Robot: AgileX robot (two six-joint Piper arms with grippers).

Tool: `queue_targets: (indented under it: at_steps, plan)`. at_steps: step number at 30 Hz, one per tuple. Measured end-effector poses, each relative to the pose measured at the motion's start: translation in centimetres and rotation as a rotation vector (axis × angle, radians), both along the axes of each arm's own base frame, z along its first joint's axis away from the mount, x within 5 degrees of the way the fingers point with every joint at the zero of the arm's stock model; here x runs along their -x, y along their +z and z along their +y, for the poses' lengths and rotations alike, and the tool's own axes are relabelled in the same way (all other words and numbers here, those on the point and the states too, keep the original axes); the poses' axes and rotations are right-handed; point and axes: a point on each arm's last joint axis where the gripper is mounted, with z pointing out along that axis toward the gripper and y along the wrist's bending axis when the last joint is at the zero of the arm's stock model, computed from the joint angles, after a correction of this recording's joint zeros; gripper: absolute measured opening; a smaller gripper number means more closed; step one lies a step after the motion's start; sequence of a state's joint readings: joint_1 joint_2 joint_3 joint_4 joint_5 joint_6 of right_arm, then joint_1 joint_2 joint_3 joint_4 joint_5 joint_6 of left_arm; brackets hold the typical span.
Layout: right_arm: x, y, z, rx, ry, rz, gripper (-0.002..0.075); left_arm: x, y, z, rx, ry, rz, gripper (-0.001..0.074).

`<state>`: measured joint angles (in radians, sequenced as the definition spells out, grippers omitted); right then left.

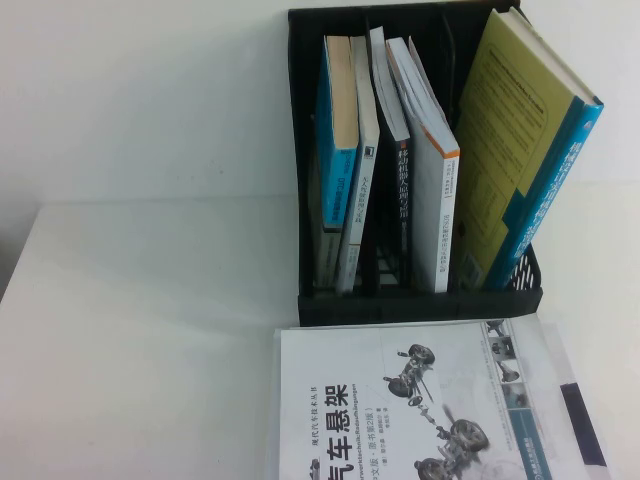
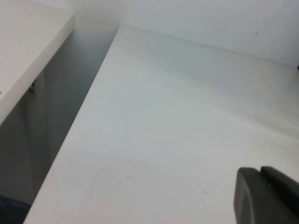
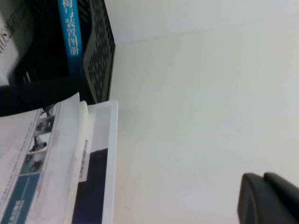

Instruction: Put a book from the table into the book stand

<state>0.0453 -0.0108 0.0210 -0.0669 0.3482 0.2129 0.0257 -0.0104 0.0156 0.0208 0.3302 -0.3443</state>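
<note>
pre-grasp step: the book lies flat on the desk before the book stand; my left end effector and right end effector hover apart from it, both closed; next move calls for gripping the book's edge.

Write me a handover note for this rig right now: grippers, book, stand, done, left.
Left gripper: over bare table, holding nothing.
Right gripper: over the table beside the book, holding nothing.
The book lies flat in front of the book stand, on another book with a white cover with a dark block.
The stand holds several upright books, plus the olive-yellow book leaning at the right.
Done: nothing.
Left: grasp the book, slot it in.
</note>
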Motion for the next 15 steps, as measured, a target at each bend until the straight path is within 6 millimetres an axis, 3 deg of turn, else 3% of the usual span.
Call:
queue_targets:
  at_steps: [15]
  plan:
    - [0.00,0.00,0.00,0.000,0.000,0.000,-0.0005,0.00,0.00,0.00,-0.008,-0.002,0.000,-0.0004]
